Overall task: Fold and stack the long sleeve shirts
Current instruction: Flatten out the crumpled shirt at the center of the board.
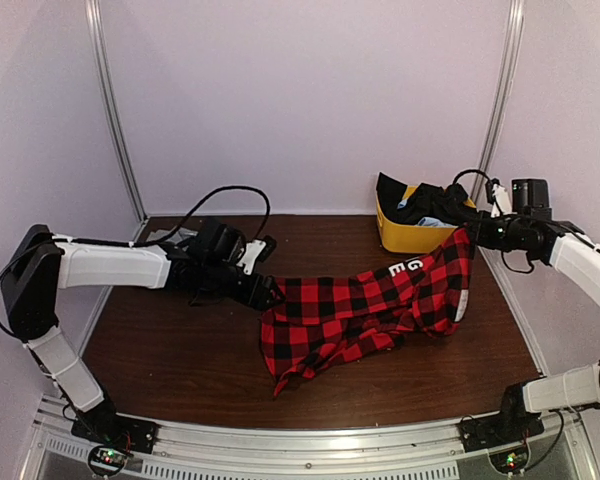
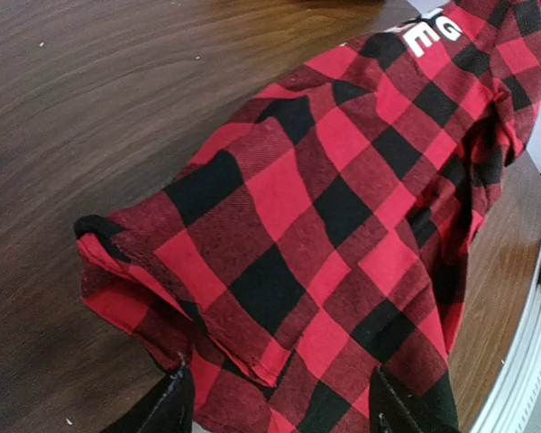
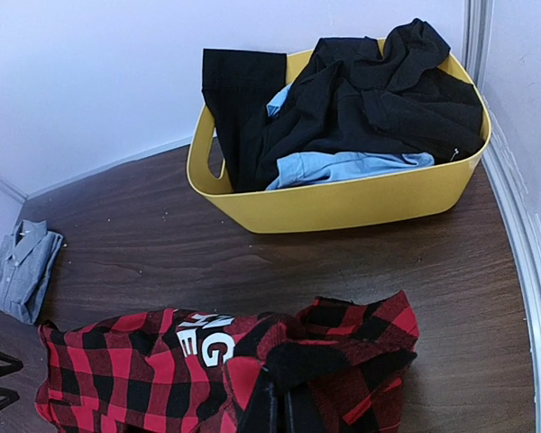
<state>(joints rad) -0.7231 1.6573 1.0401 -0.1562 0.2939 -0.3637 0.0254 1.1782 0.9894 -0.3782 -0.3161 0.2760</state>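
Observation:
The red-and-black flannel shirt (image 1: 365,305) lies bunched across the middle of the table, with white letters near its right end. My right gripper (image 1: 467,235) is shut on that right end and holds it lifted. In the right wrist view its closed fingers (image 3: 284,406) pinch a dark fold of the flannel (image 3: 135,370). My left gripper (image 1: 268,293) is at the shirt's left edge. Its fingers (image 2: 176,406) stand wide apart with flannel (image 2: 343,207) between them, not clamped. The grey collared shirt (image 3: 22,266) lies folded on the table at the far left of the right wrist view.
A yellow bin (image 1: 405,238) with black and light blue clothes stands at the back right, just behind the right gripper; it also shows in the right wrist view (image 3: 343,203). Bare brown table (image 1: 170,355) lies left and in front of the flannel. Walls enclose the table.

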